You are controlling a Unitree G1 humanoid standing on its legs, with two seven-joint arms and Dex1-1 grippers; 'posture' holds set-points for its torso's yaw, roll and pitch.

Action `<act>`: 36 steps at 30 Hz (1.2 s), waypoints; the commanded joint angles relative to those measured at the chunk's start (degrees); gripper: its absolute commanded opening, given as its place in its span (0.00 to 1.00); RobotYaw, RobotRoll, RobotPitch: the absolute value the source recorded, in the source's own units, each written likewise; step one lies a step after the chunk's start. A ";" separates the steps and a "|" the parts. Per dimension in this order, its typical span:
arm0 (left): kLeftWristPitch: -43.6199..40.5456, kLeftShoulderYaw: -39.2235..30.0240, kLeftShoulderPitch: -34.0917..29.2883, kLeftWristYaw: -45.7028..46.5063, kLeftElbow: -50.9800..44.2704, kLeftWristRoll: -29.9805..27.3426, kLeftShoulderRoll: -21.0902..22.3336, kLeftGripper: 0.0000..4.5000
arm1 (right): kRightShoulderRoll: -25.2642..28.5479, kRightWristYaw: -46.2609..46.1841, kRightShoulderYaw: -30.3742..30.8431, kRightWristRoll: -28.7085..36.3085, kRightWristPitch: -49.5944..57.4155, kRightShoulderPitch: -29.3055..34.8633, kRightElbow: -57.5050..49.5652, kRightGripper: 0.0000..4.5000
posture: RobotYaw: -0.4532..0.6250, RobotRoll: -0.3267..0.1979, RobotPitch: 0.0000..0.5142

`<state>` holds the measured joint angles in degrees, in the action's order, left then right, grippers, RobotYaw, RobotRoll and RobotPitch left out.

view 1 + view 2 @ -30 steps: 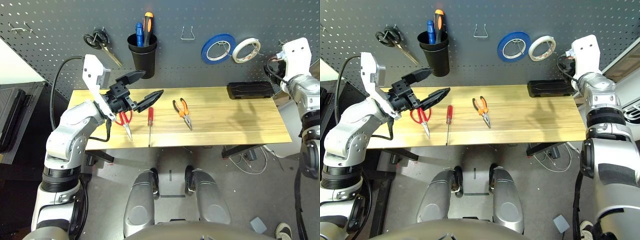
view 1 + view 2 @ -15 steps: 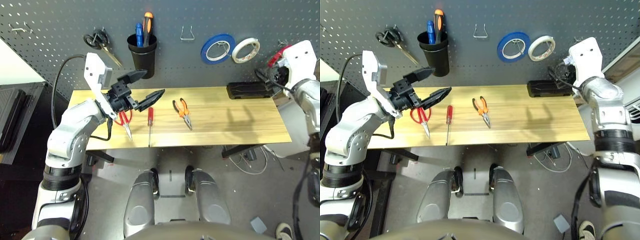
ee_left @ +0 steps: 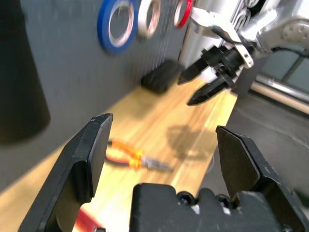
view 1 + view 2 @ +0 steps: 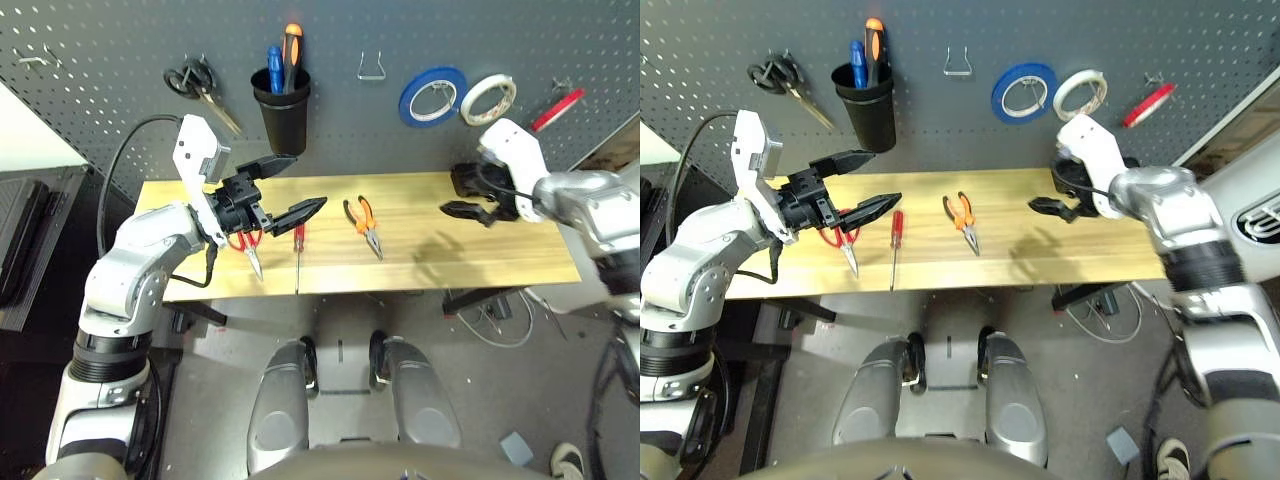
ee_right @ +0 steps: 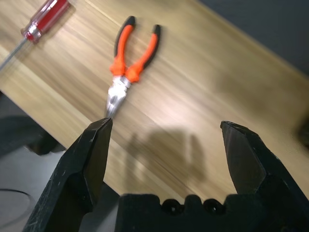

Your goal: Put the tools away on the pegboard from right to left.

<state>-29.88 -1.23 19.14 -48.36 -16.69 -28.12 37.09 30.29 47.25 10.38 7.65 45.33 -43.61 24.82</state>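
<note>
Red tape ring [image 4: 558, 110] is up on the pegboard [image 4: 330, 130], far right, at a hook beside the white tape roll [image 4: 490, 100] and the blue tape roll [image 4: 433, 97]; so item 1 of 4 looks done, approx. a quarter of the job.

Three tools left, all on the wooden table [image 4: 520, 262]: pliers [image 4: 367, 228] w/ orange-and-black handles, nearest the right; then the red-handled screwdriver [image 4: 299, 240], lying roughly straight; then the red-handled scissors [image 4: 249, 250], partly under the left gripper [image 4: 290, 190] as the head sees it. None of these is up yet.

Right gripper [image 5: 166, 123] is over the table's right part, fingers apart, nothing between them. Left gripper's fingers are apart too, also empty, above the scissors' end of the table.

Going right to left, pliers are prob. next, w/ the right arm; the bare hook [image 4: 373, 68] above them seems the likely spot (a guess, no label says so). Screwdriver would then suit the black cup [image 4: 282, 115], which has a blue-handled tool [image 4: 276, 70] and an orange-and-black-handled one [image 4: 292, 52] in it. Scissors last, poss. on the empty hook [image 4: 38, 58] at far left, past the hung black scissors [image 4: 200, 88].
</note>
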 commanded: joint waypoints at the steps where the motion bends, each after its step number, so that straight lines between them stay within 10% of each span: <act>1: 0.75 1.36 -1.23 -1.87 1.30 1.37 1.12 1.00 | -2.30 -2.81 0.53 -1.70 0.52 -1.33 4.65 1.00 | 0.45 0.62 0.40; 16: 1.70 3.41 -3.25 -4.53 3.48 3.84 2.54 1.00 | -21.66 -19.35 -0.01 -8.18 -8.76 -11.40 33.24 1.00 | 0.48 0.62 0.46; 36: -1.57 2.10 -8.00 -4.07 -2.70 1.98 2.93 1.00 | -30.51 -32.79 -6.01 -10.14 -17.28 -16.20 47.88 1.00 | 0.50 0.62 0.52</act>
<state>-30.49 0.88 12.35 -52.50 -17.68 -25.62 39.46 0.39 15.37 5.29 -2.40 28.23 -60.10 71.34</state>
